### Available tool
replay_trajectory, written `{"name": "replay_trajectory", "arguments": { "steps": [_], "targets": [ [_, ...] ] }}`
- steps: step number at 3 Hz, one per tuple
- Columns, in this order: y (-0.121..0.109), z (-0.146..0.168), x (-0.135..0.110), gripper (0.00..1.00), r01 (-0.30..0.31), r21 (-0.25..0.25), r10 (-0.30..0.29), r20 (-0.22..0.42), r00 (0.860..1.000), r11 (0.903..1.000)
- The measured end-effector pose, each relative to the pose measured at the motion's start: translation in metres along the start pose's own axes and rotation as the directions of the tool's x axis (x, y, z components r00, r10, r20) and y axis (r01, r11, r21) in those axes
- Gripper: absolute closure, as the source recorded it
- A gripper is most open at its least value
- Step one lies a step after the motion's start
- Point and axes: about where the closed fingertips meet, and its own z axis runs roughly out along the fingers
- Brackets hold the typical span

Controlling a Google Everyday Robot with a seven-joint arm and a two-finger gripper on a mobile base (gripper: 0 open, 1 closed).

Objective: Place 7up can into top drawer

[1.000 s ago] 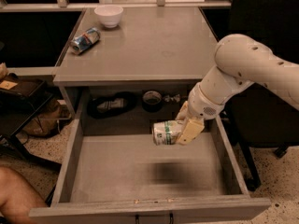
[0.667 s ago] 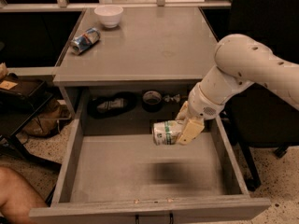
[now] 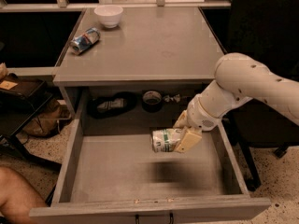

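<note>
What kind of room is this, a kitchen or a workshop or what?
Probably an office kitchenette or lab mock-up: a grey counter with a white bowl and a blue-and-silver can, speckled floor. The gripper holds a whitish-silver 7up can over the open grey drawer.

no legible text

green print on the 7up can (image 3: 163, 140) cannot be read, nor the marks on the blue-and-silver can (image 3: 85, 40) on the tabletop (image 3: 149, 45). the gripper (image 3: 185, 131) clasps the 7up can over the top drawer (image 3: 117, 171).

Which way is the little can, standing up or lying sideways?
Sideways. The 7up can lies on its side in the gripper, held over the open top drawer, its shadow on the drawer floor below.
</note>
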Motion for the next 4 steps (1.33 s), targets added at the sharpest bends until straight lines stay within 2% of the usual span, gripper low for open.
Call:
{"name": "replay_trajectory", "arguments": {
  "steps": [2,3,4],
  "targets": [
    [-0.03,0.088,0.038,1.0,-0.024,0.04,0.021,0.052,0.998,0.9989],
    [-0.041,0.107,0.042,1.0,-0.043,0.049,0.041,0.044,0.998,0.9979],
    [-0.041,0.107,0.042,1.0,-0.043,0.049,0.041,0.044,0.998,0.9979]
  ]
}}
